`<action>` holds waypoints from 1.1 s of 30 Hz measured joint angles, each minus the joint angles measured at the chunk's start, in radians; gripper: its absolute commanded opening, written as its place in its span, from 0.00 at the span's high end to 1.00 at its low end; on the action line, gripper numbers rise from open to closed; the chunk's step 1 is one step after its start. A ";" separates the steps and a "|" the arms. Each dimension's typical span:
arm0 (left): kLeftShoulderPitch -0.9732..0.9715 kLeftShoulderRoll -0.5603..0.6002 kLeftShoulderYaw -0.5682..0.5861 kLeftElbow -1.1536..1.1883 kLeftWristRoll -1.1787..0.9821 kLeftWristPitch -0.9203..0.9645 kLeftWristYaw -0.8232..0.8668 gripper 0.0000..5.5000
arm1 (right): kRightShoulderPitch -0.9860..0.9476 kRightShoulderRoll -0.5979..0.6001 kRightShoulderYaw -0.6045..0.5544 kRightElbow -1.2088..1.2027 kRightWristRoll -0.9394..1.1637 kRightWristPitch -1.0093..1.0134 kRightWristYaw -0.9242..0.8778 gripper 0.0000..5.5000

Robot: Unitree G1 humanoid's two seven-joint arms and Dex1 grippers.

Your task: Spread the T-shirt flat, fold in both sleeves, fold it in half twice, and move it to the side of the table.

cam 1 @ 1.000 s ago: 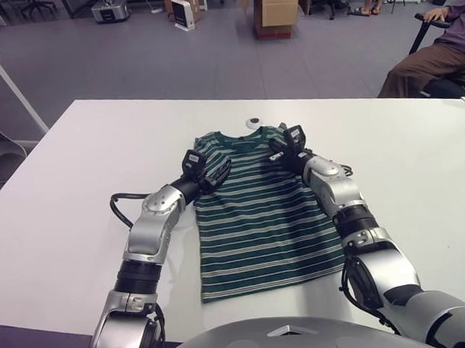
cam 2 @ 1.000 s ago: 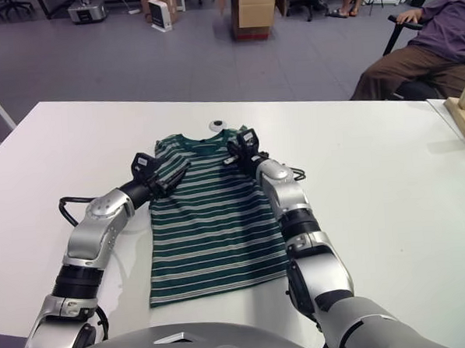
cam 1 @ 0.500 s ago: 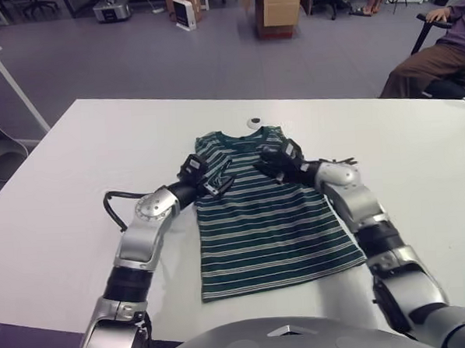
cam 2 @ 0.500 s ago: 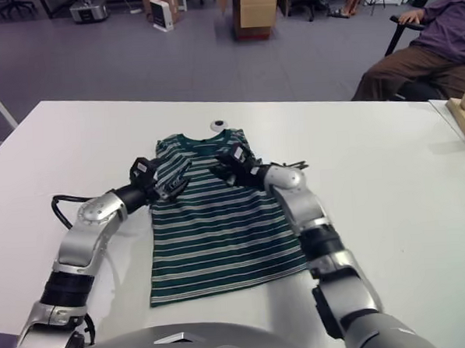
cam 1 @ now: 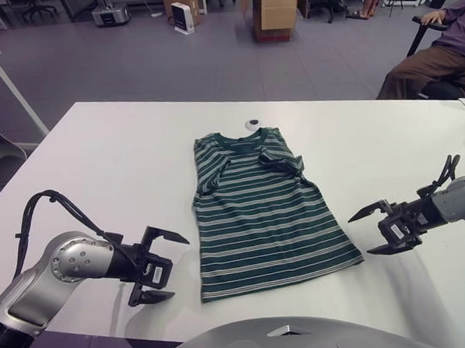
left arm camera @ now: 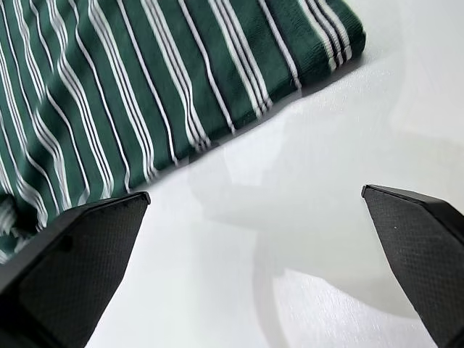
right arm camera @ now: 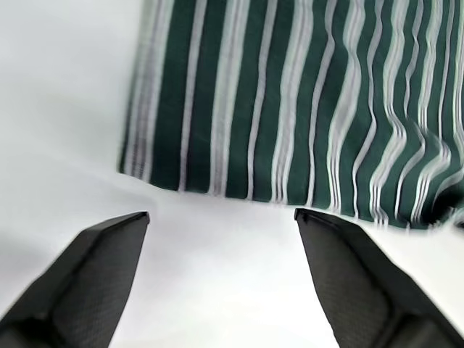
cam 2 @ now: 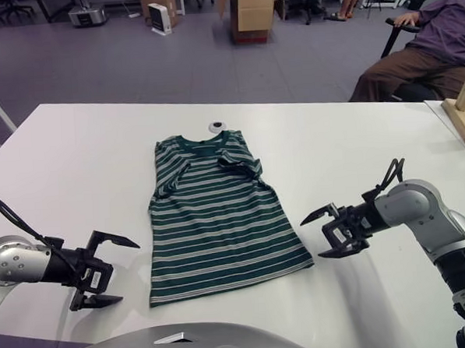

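The left jaws are spread wide and hold nothing, low over the surface (cam 1: 99,157), just off the near left corner of the T-shirt (cam 1: 266,219). The right jaws are likewise wide and empty, just off the near right corner of the hem. From my station I see the T-shirt lying mid-surface, collar away from the robot, both sleeves turned in over the chest, body not yet folded. A small round white disc (cam 1: 252,125) sits just beyond the collar.
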 measured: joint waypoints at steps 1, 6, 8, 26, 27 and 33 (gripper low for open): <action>0.001 -0.017 -0.018 -0.004 0.011 -0.015 0.013 0.06 | 0.005 0.000 0.008 0.015 -0.014 -0.051 -0.008 0.31; 0.006 -0.048 -0.080 -0.035 0.045 -0.056 0.028 0.24 | 0.011 0.019 0.047 0.014 -0.041 -0.129 -0.084 0.47; 0.007 -0.047 -0.093 -0.039 0.044 -0.057 0.024 0.30 | 0.010 0.019 0.057 0.015 -0.049 -0.133 -0.102 0.54; 0.003 -0.102 -0.182 -0.070 0.075 0.012 0.044 0.86 | 0.008 0.014 0.104 -0.042 0.058 -0.013 -0.081 1.00; 0.003 -0.104 -0.185 -0.066 0.073 0.012 0.046 0.88 | 0.016 0.008 0.104 -0.062 0.077 0.013 -0.070 1.00; 0.054 -0.122 -0.099 -0.104 -0.321 0.254 0.014 0.99 | 0.110 -0.062 0.088 -0.217 0.271 0.254 0.032 1.00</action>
